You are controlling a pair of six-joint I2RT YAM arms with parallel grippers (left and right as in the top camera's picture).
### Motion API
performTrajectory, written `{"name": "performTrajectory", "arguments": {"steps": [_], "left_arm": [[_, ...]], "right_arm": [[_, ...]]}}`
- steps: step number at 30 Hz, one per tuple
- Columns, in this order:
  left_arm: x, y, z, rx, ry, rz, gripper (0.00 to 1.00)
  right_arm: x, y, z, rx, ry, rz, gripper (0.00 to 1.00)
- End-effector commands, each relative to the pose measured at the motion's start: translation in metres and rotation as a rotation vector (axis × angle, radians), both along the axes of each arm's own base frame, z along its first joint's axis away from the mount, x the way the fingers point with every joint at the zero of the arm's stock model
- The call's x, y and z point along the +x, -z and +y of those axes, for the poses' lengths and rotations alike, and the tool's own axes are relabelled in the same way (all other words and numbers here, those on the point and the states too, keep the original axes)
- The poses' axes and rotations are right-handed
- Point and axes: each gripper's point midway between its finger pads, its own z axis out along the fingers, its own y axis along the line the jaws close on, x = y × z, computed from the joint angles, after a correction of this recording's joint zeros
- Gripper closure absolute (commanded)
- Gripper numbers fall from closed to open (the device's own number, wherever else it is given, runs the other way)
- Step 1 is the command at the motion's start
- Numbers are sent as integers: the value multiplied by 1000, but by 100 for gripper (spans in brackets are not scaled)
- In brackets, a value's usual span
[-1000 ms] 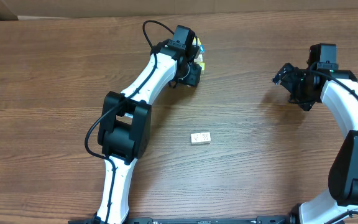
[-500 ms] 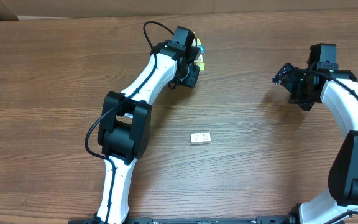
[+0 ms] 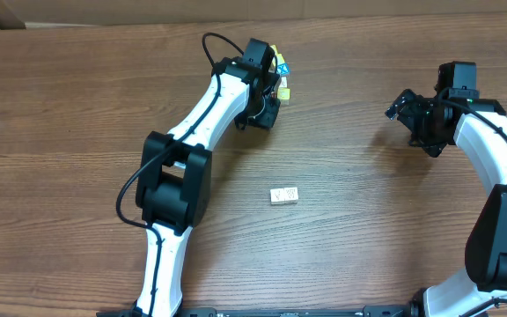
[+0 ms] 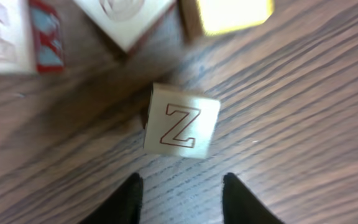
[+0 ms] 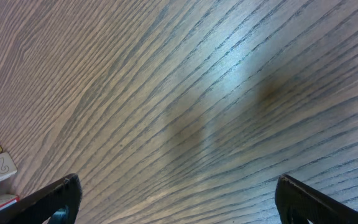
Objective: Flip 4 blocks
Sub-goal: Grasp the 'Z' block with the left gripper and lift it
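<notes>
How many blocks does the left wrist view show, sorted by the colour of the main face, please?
Cream: 3 (Z block, red-sided block, middle block)
Yellow: 1 (yellow block)
Total: 4

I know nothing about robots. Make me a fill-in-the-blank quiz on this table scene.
1. The block just beyond the left gripper shows the letter ___.
2. The cube farther off has a ___ top.
3. The right gripper stands open and holds ___.
Missing words: Z; yellow; nothing.
</notes>
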Motion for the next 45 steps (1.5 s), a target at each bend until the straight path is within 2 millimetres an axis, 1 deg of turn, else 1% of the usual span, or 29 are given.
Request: {"name": "performTrajectory", "arguments": {"steps": [1,2,3,8,10,11,12,14,18,22,24,26,29,30,34,35,37,40,43,45], "left_arm": [[12,-50,-10,-53,7,-111,37],[12,-49,-10,-52,6,-108,7],[12,-47,-10,-50,6,-105,0],[12,-47,-9,-45,16,-108,0],[14,-44,-10,-45,27,-116,14],[15,-42,-11,-45,28,-114,24],[14,-38,-12,-43,29,-109,30],[12,-28,-12,-32,32,-89,34],[14,-3,-16,-22,41,-68,35],[19,18,-14,7,37,-64,44],[19,22,-14,11,38,-58,48],[19,25,-14,12,38,-55,52],[21,26,-10,36,31,-63,62],[21,26,-9,39,30,-64,63],[25,25,-8,46,23,-82,65],[27,24,-9,42,22,-91,64],[31,23,-11,35,21,-108,58],[34,21,-12,30,21,-121,58],[34,21,-13,28,20,-123,70],[34,22,-12,28,15,-119,73]], "right_arm": [[6,-6,1,2,-8,-20,0],[6,-6,1,2,-8,-20,0],[6,-6,1,2,-8,-20,0],[6,-6,1,2,-8,-20,0],[6,-6,1,2,-8,-20,0],[6,-6,1,2,-8,-20,0],[6,-6,1,2,-8,-20,0],[6,-6,1,2,-8,-20,0],[6,-6,1,2,-8,-20,0],[6,-6,1,2,-8,-20,0],[6,-6,1,2,-8,-20,0],[6,-6,1,2,-8,-20,0],[6,-6,1,2,-8,-20,0],[6,-6,1,2,-8,-20,0],[6,-6,1,2,-8,-20,0],[6,-6,1,2,-8,-20,0],[6,-6,1,2,-8,-20,0],[6,-6,1,2,-8,-20,0],[6,-6,1,2,-8,-20,0],[6,-6,1,2,-8,-20,0]]}}
